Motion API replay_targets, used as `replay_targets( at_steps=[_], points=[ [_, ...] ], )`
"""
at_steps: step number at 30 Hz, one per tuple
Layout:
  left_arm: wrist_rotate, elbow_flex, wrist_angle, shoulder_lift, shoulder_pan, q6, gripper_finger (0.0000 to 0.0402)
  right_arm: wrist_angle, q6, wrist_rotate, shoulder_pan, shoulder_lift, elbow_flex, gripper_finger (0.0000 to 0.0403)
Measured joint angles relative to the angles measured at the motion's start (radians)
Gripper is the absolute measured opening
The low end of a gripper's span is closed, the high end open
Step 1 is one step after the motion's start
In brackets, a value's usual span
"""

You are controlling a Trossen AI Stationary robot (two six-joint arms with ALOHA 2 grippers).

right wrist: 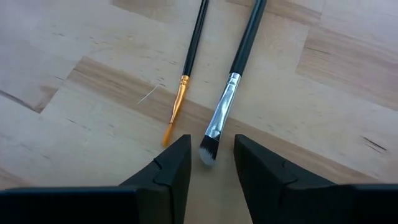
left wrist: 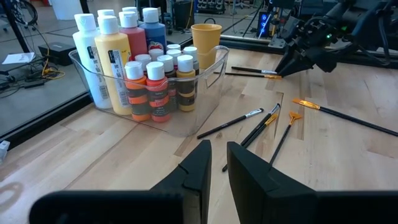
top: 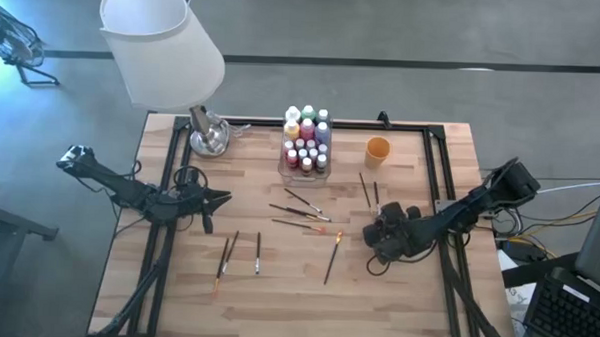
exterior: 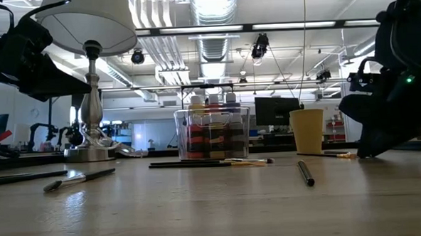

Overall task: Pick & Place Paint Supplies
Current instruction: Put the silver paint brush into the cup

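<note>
A clear box (top: 305, 161) at the table's far middle holds the paint bottles (top: 307, 134), which stand upright with white caps. Thin dark-handled paintbrushes lie flat on the wood: several in the middle (top: 304, 211), three toward the left (top: 235, 254), one alone (top: 331, 258). Two more (top: 369, 191) lie near my right gripper (top: 378, 229). That gripper tips down, open, with the bristle tip of the silver-ferruled brush (right wrist: 219, 115) between its fingertips, apart from both. A gold-ferruled brush (right wrist: 180, 99) lies beside it. My left gripper (left wrist: 218, 165) hovers at the table's left, narrowly open, holding nothing.
An orange cup (top: 378, 148) stands right of the box. A lamp with a white shade (top: 162, 39) and a metal foot (top: 209, 137) occupies the far left corner. Black frame rails (top: 442, 183) run along the table's sides. Bare wood lies along the near edge.
</note>
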Motion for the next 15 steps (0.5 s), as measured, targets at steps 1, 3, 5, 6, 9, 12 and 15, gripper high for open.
replay_targets(
  at_steps=[1, 3, 5, 6, 9, 12, 15],
  points=[
    [0.0, 0.0, 0.0, 0.0, 0.0, 0.0, 0.0057, 0.0, 0.001, 0.0, 0.0, 0.0, -0.001, 0.0113],
    [0.0, 0.0, 0.0, 0.0, 0.0, 0.0, 0.0055, 0.0, 0.003, 0.002, 0.0, 0.0, -0.003, 0.0103],
    [0.0, 0.0, 0.0, 0.0, 0.0, 0.0, 0.0056, -0.001, 0.002, 0.002, 0.0, 0.0, -0.003, 0.0092],
    [0.0, 0.0, 0.0, 0.0, 0.0, 0.0, 0.0057, -0.001, 0.002, 0.002, 0.0, 0.0, -0.003, 0.0086],
    [0.0, 0.0, 0.0, 0.0, 0.0, 0.0, 0.0058, -0.002, 0.002, 0.002, 0.0, 0.0, -0.004, 0.0067],
    [0.0, 0.0, 0.0, 0.0, 0.0, 0.0, 0.0056, -0.003, -0.002, 0.002, -0.001, 0.0, -0.004, 0.0048],
    [0.0, 0.0, 0.0, 0.0, 0.0, 0.0, 0.0057, -0.004, -0.005, 0.001, -0.001, 0.0, -0.003, 0.0027]
  ],
)
